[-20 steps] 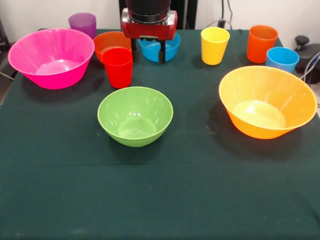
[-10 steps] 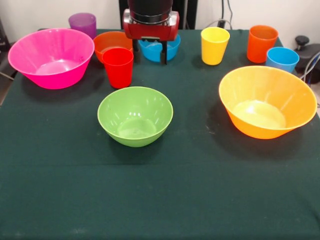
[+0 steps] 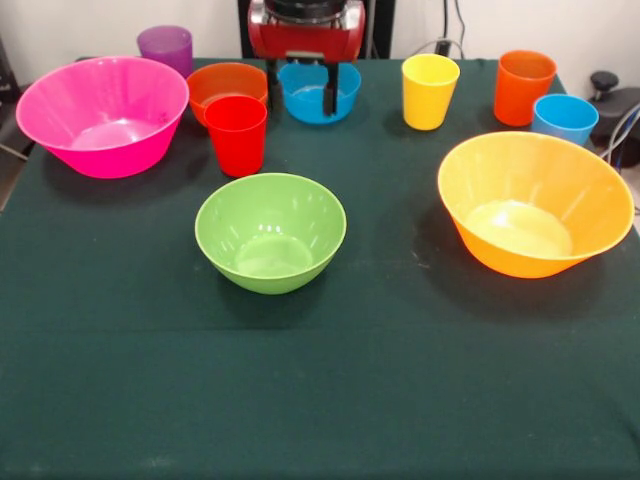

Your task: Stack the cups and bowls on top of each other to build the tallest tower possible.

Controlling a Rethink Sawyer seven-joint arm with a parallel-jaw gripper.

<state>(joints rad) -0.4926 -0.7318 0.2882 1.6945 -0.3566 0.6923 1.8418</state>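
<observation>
Red and black claw [image 3: 300, 90] hangs at far table edge over small glossy blue plastic bowl [image 3: 319, 92]. Fingers spread wide, both well above the table, gripping nothing. Small orange bowl [image 3: 226, 85] just beside it, red tapered plastic cup [image 3: 236, 135] in front. Big pink bowl [image 3: 103, 115], purple cup [image 3: 165, 47] off to one side. Lime green bowl [image 3: 270, 231] mid-table. Yellow cup [image 3: 429, 90], orange cup [image 3: 523, 87], light blue cup [image 3: 564, 118], large yellow-orange bowl [image 3: 534, 203] on other side. Zero stacking so far, dark green tablecloth [image 3: 320, 390] otherwise bare.

Lime green bowl [image 3: 270, 232], red cup [image 3: 236, 134]
</observation>
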